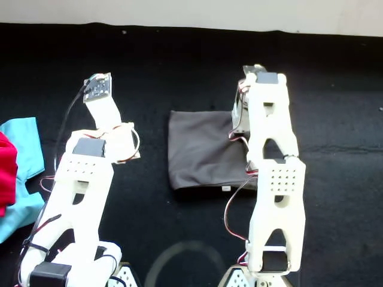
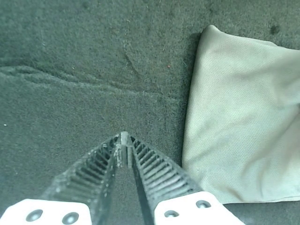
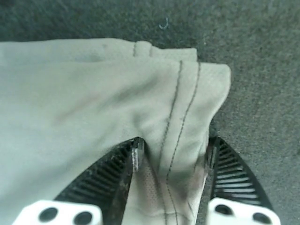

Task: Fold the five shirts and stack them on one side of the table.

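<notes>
my left gripper (image 2: 124, 140) is closed and empty over the black table (image 1: 149, 72), just beside the folded gray shirt (image 1: 200, 152) mid-table. my right gripper (image 3: 172, 152), partly open, straddles that shirt's stitched corner.

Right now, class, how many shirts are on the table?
3: a grey shirt folded at the middle of the table, a teal shirt at its left side, a red shirt atop that. More may be hidden.
</notes>
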